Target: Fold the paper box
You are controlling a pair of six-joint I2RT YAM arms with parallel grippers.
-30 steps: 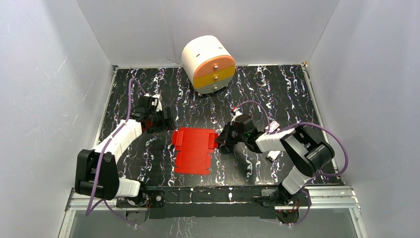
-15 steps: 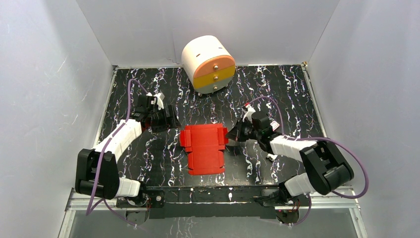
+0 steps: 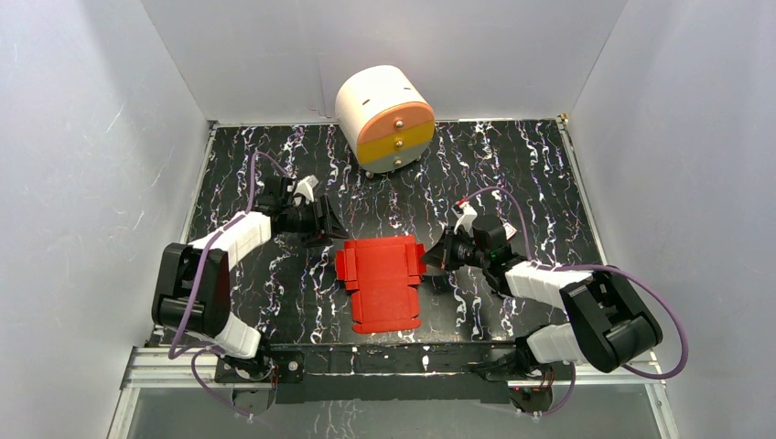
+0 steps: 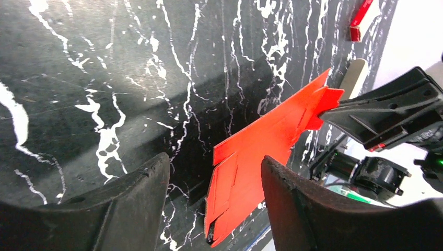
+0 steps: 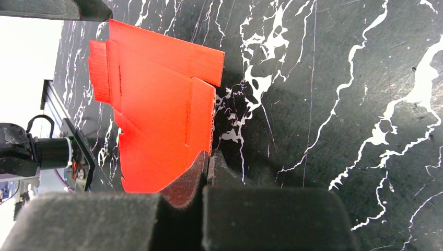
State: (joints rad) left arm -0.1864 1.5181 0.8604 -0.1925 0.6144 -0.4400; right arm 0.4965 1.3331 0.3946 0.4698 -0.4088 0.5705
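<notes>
Tabletop (image 3: 531,165), black with white veins, holds paper box (image 3: 384,279) between 3 pale walls (image 3: 101,137).

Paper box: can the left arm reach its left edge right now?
Probably yes. The left gripper sits open just off the paper box's far-left corner with nothing between them; the right gripper pinches only the opposite edge.

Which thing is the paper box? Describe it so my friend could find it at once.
On the black, white-veined table, toward its near edge, is the paper box. It is a thin sheet with small flaps, its right edge pinched by the right hand. Unlike the round white, orange and yellow drawer unit at the back, it is flat and bright red.
</notes>
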